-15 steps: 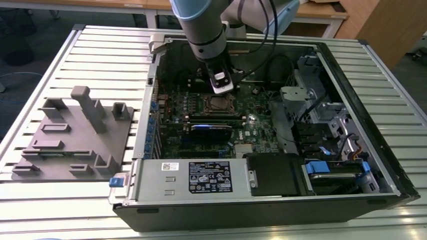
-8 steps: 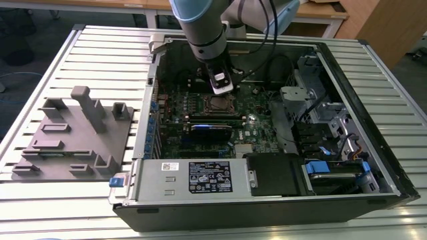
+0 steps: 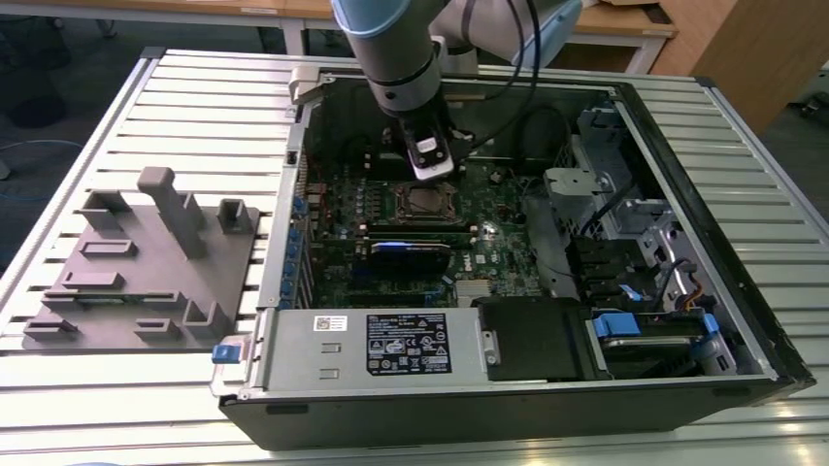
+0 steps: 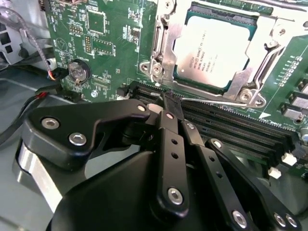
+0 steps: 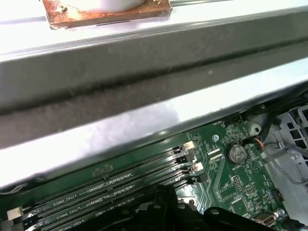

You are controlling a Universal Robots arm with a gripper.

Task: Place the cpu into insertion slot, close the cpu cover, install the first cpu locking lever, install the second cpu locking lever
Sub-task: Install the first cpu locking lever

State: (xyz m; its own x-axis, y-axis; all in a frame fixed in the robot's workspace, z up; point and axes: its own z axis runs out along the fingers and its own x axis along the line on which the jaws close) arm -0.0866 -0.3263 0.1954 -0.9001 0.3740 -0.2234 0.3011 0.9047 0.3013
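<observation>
Under cpu cover [image 4: 163,48], cpu [image 4: 211,48] edges hidden, w/ tool [image 4: 168,98] masking lever [image 4: 216,101] end.

Open computer case [image 3: 767,374] on slatted tabletop [image 3: 194,107].
At the exterior view's left, just beside the case, grey moulded fixture [image 3: 143,262]; inside, labelled power supply box [image 3: 376,345], black card with blue edge [image 3: 412,247], coin battery [image 5: 237,153] near memory slots [image 5: 120,185].
</observation>
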